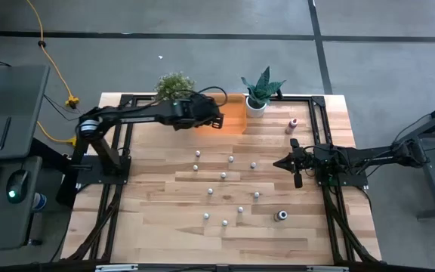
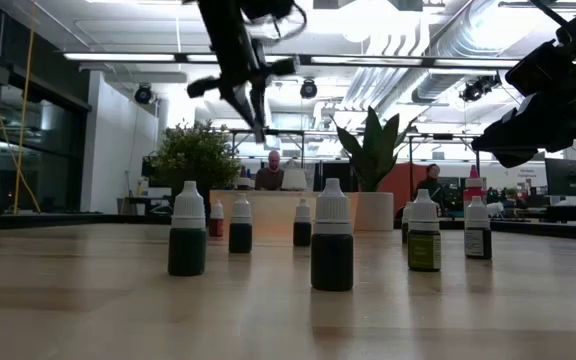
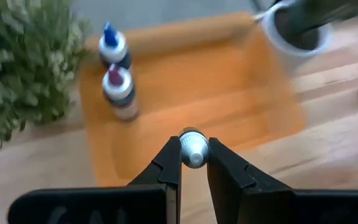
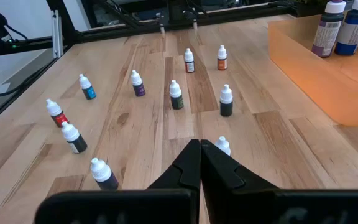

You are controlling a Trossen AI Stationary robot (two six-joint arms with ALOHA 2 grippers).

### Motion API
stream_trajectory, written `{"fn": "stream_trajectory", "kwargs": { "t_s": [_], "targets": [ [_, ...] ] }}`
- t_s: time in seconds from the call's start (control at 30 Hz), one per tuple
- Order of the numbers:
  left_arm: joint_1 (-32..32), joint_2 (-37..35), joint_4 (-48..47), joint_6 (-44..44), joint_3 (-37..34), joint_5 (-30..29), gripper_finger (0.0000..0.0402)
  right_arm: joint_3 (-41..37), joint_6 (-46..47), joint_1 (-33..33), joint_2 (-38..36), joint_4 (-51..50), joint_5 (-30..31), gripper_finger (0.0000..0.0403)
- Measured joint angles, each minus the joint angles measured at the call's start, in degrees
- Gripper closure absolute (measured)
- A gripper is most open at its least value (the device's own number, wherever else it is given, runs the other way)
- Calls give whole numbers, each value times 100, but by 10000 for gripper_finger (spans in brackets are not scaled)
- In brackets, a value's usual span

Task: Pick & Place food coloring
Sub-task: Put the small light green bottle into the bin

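Two bottles stand in the orange tray below the left gripper, clamped on a white-capped bottle.

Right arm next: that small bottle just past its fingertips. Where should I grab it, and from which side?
Take the small bottle by its white cap, coming straight down from above. It stands upright, cap topmost, with room on every side; the nearest neighbour stands well apart. The right gripper is shut, so open it first.
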Motion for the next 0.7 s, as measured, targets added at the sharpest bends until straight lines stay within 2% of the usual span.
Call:
{"fn": "stream_trajectory", "kwargs": {
  "t_s": [0.13,0.33,0.7],
  "targets": [
    [75,369,-63,-512,75,158,361,-2,0,-2,0,9,0,402],
    [120,673,-188,-1205,79,0,361,1,0,1,2,2,0,402],
    [331,1171,-471,-1613,76,-100,361,-2,0,-2,-2,1,0,402]
  ]
}}
